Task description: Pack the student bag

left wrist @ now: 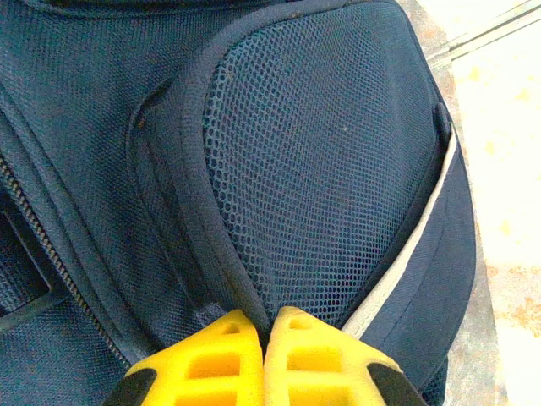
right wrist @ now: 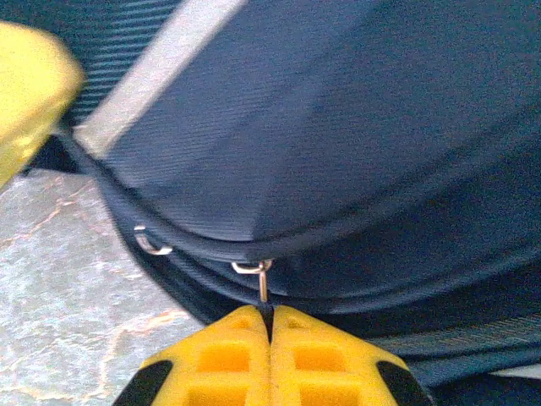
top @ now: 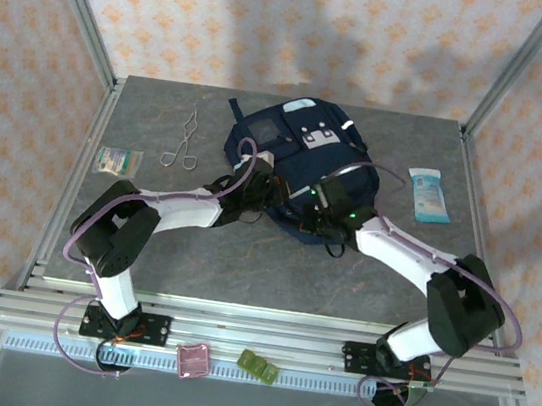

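The student bag (top: 303, 157), navy blue with a white-grey front patch, lies in the middle of the table. My left gripper (top: 268, 195) is at its near left edge. Its yellow fingers (left wrist: 221, 351) are shut, pinching the fabric seam beside the mesh panel (left wrist: 338, 169) of the student bag (left wrist: 76, 127). My right gripper (top: 319, 206) is at the near right edge, shut on the metal zipper pull (right wrist: 264, 286) that hangs from the zip of the student bag (right wrist: 338, 127). The left gripper's yellow finger (right wrist: 30, 85) shows blurred at the upper left of the right wrist view.
Metal forceps (top: 184, 142) and a small clear packet (top: 118, 161) lie left of the bag. A blue-and-white packet (top: 428, 195) lies to its right. A pink item (top: 194, 362) and a green one (top: 258, 366) sit on the front rail. Frame posts stand at the table corners.
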